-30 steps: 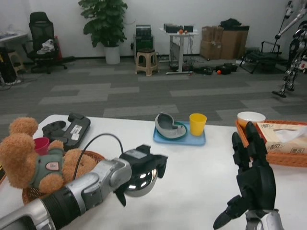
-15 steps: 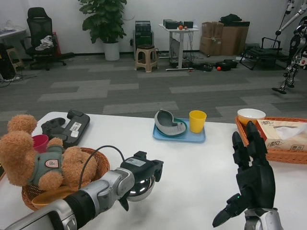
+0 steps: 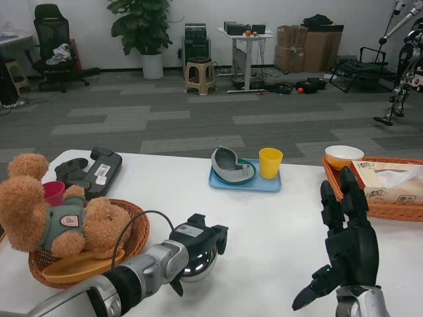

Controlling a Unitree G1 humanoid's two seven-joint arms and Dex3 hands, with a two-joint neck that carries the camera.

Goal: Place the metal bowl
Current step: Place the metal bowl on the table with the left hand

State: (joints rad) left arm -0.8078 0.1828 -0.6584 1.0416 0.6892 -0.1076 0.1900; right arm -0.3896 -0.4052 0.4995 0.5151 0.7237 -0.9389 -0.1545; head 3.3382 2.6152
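Observation:
The shiny metal bowl [image 3: 200, 261] is low over the white table [image 3: 264, 224], just right of the wicker basket. My left hand [image 3: 198, 244] grips its upper rim, the black fingers curled over it and hiding its top. I cannot tell whether the bowl touches the tabletop. My right hand [image 3: 347, 247] stands upright at the lower right with its fingers spread, holding nothing.
A wicker basket [image 3: 135, 228] at the left holds a teddy bear [image 3: 56, 214], a red cup [image 3: 54, 193] and an orange dish [image 3: 76, 266]. A blue tray [image 3: 248, 183] carries a grey object [image 3: 231, 165] and a yellow cup [image 3: 270, 162]. An orange basket [image 3: 390, 210] holds a tissue box [image 3: 390, 181] and a white bowl [image 3: 344, 156]. A black controller [image 3: 92, 172] lies far left.
The camera has tilted, so the whole scene sits higher in the picture. My left hand has drawn back toward the lower left and lowered the bowl. The right hand has not moved.

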